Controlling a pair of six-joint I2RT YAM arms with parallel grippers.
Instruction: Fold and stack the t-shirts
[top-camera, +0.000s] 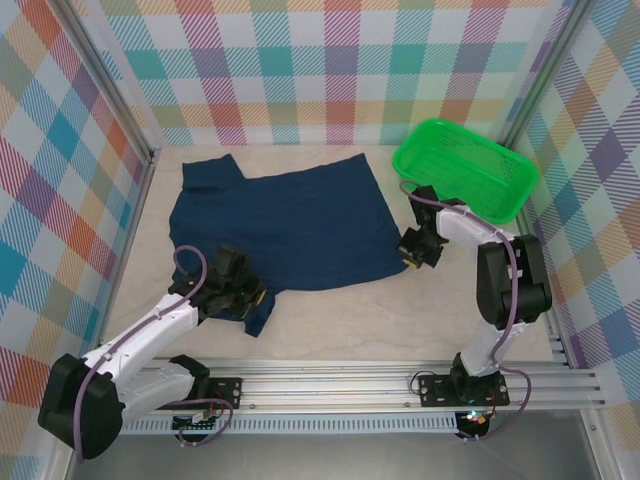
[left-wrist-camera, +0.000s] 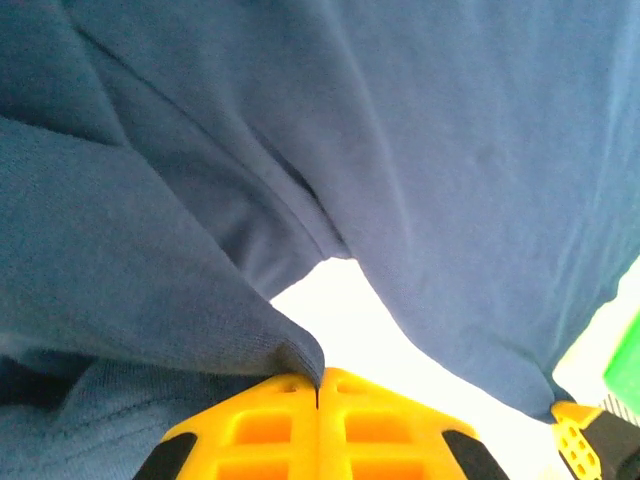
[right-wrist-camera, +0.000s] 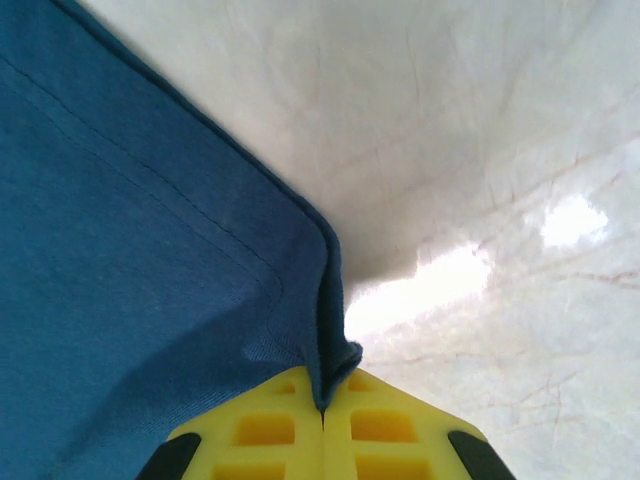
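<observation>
Green plastic mesh basket (top-camera: 468, 176) at far right of pale marbled bench (top-camera: 330, 320); plaid panels (top-camera: 300, 70) on three sides; aluminium rail (top-camera: 340, 385) along near edge.

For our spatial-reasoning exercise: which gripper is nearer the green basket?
Right. The right gripper pinches the shirt corner just in front of the basket. The left gripper holds the shirt's opposite near corner, far across the table to the left.
</observation>
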